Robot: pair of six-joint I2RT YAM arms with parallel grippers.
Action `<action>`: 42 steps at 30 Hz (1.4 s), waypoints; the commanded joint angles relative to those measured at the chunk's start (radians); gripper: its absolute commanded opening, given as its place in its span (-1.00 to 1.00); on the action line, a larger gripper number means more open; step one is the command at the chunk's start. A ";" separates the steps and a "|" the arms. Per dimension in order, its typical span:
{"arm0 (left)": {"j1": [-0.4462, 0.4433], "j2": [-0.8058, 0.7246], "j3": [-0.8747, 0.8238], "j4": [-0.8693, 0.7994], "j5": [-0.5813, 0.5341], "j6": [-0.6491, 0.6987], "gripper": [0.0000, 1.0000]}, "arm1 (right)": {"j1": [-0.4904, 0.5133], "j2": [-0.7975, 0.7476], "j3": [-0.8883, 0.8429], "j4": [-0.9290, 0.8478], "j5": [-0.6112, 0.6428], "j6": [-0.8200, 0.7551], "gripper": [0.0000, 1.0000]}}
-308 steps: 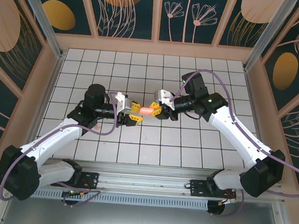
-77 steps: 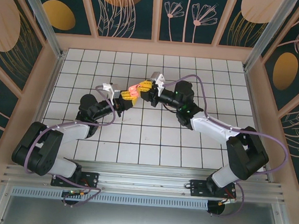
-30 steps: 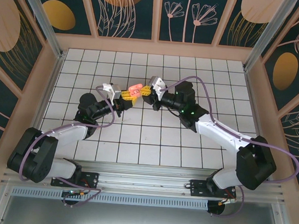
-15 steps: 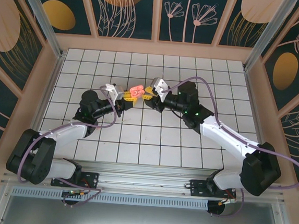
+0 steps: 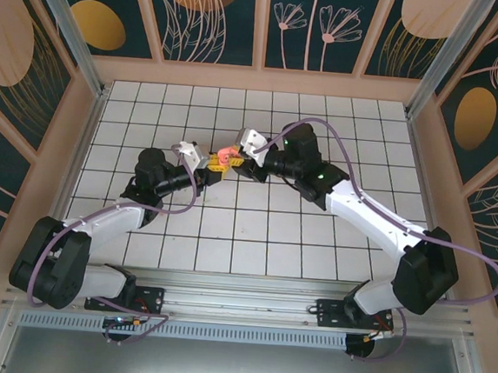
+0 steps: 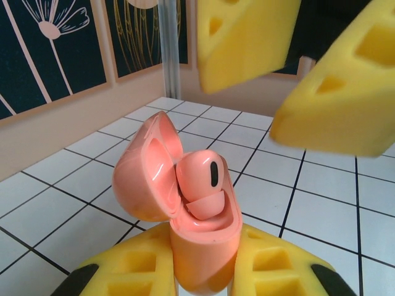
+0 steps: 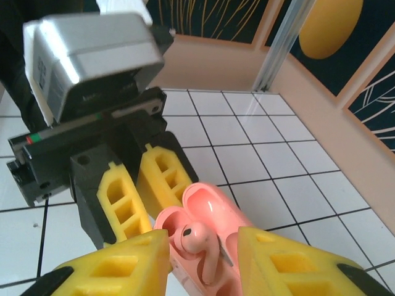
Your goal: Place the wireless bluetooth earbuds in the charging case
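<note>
Standing upright in the left gripper (image 6: 200,280), the charging case (image 6: 203,256) was a glossy salmon-pink shell, held over the white tiled table (image 5: 253,239) near its middle and toward the far side. The gripper's yellow foam fingers (image 6: 117,277) were closed on the case's lower half, one on each side. The hinged lid was swung open to the left in the left wrist view, its hollow inside the same shiny pink. One earbud (image 6: 199,179) sat in the body just beside the lid, rounded and pink, with a dark oval mark on its face. From the right wrist its short stem showed, reaching down into the case. Whether a second earbud lay in there could not be told.

The right gripper (image 7: 203,262) hung close over the case with its two yellow fingers parted and nothing in its hold. The open case and earbud showed through the gap between them, and in the left wrist view both fingers hovered above the case without touching it.

From above, the left arm (image 5: 98,219) reached from its base at the near left, forearm low and angled right and away. The right arm (image 5: 368,216) stretched diagonally from the near right, left and away, its wrist meeting the left one almost tip to tip.
</note>
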 commanded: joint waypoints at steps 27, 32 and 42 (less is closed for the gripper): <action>0.001 -0.057 0.037 -0.060 0.050 0.088 -0.86 | 0.015 0.067 0.066 -0.037 -0.021 -0.041 -0.45; 0.002 -0.062 0.039 -0.077 0.042 0.099 -0.86 | 0.015 0.072 0.075 -0.053 -0.027 -0.041 -0.56; 0.002 -0.056 0.030 -0.032 0.042 0.066 -0.86 | -0.015 -0.006 -0.052 0.119 -0.046 0.067 -0.69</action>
